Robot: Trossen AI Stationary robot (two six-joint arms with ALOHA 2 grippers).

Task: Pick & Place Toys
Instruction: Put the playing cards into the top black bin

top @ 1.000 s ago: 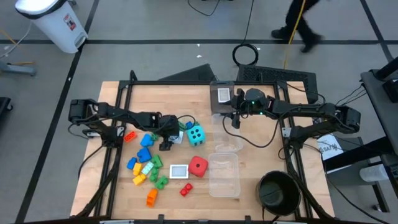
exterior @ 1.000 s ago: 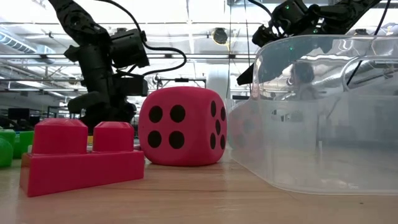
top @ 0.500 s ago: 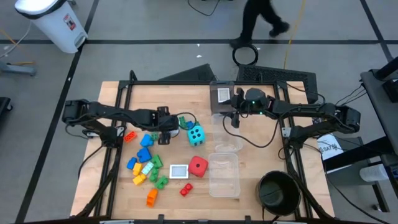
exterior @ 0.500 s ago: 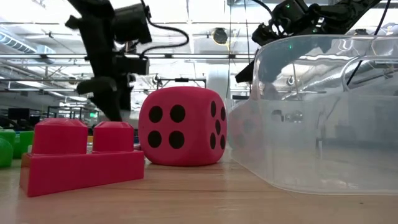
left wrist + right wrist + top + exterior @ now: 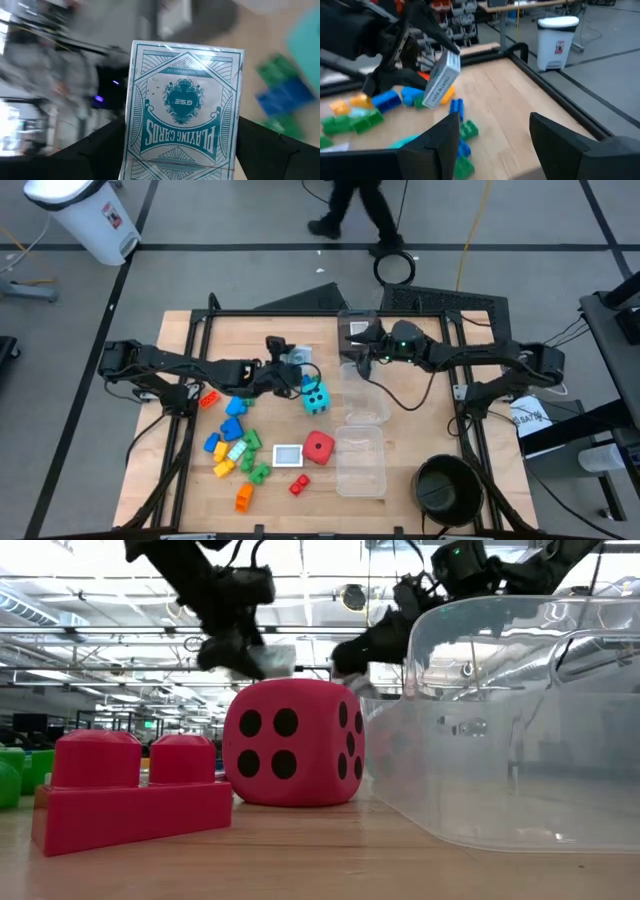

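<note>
Aloft, card deck [image 5: 186,107] upright lengthwise between left gripper [image 5: 288,366] jaws.

The wooden counter [image 5: 190,500] carries a row of clear plastic boxes [image 5: 360,460] right of its centre, running from the far edge toward the near edge. A black round bowl [image 5: 447,488] sits just right of the nearest box. Beyond the counter's far left corner stands a white bin [image 5: 82,215]; a person [image 5: 352,202] walks on the floor behind the counter.
</note>
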